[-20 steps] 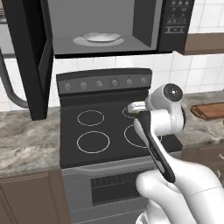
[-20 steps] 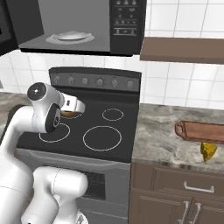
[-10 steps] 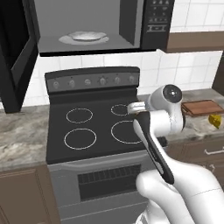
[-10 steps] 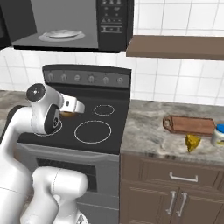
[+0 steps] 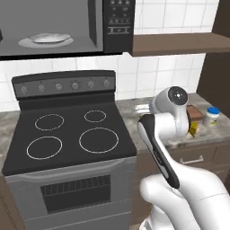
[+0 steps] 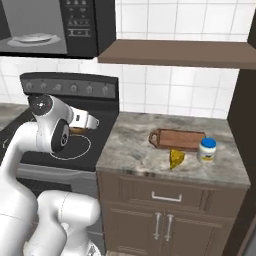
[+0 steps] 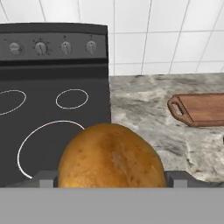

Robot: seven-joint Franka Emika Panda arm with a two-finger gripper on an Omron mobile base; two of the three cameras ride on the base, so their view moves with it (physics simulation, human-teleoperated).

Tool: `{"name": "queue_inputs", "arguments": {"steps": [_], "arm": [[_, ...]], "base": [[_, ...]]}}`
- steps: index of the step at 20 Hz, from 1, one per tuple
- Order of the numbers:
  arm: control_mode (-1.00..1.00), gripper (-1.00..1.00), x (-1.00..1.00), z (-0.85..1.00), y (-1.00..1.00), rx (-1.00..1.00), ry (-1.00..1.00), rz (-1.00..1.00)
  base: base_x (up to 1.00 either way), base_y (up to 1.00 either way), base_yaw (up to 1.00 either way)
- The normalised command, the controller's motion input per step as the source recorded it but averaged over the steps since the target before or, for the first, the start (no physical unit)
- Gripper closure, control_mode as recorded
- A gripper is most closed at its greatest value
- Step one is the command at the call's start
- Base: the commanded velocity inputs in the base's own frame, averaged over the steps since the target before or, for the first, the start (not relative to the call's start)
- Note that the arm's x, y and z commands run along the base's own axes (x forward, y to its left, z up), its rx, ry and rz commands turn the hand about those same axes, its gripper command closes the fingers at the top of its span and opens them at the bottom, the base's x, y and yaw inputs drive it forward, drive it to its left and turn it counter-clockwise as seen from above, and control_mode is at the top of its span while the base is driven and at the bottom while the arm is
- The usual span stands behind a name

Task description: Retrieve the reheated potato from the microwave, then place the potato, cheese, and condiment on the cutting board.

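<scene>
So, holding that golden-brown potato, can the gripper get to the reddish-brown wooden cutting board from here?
Probably yes. The gripper holds the potato over the stove's edge; bare counter lies between it and the board, whose top is bare; cheese and jar sit at its near edge.

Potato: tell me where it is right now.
The potato sits between the hand's fingertips at the bottom of the hand view, held above the stove's right edge, with the cutting board further right on the counter.
</scene>
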Motion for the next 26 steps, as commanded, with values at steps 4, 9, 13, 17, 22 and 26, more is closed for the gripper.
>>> {"name": "queue_inputs", "arguments": {"steps": [4,9,13,17,22,26], "arm": [[1.00,1.00,0.00,0.00,0.00,0.00,0.00,0.00],[1.00,1.00,0.00,0.00,0.00,0.00,0.00,0.00],[1.00,1.00,0.00,0.00,0.00,0.00,0.00,0.00],[1.00,1.00,0.00,0.00,0.00,0.00,0.00,0.00],[1.00,1.00,0.00,0.00,0.00,0.00,0.00,0.00],[1.00,1.00,0.00,0.00,0.00,0.00,0.00,0.00]], "base": [[0.22,-0.71,0.00],[0.29,-0.64,0.00],[0.38,-0.59,0.00],[0.57,-0.36,0.00],[0.52,-0.19,0.00],[0.44,-0.13,0.00]]}}
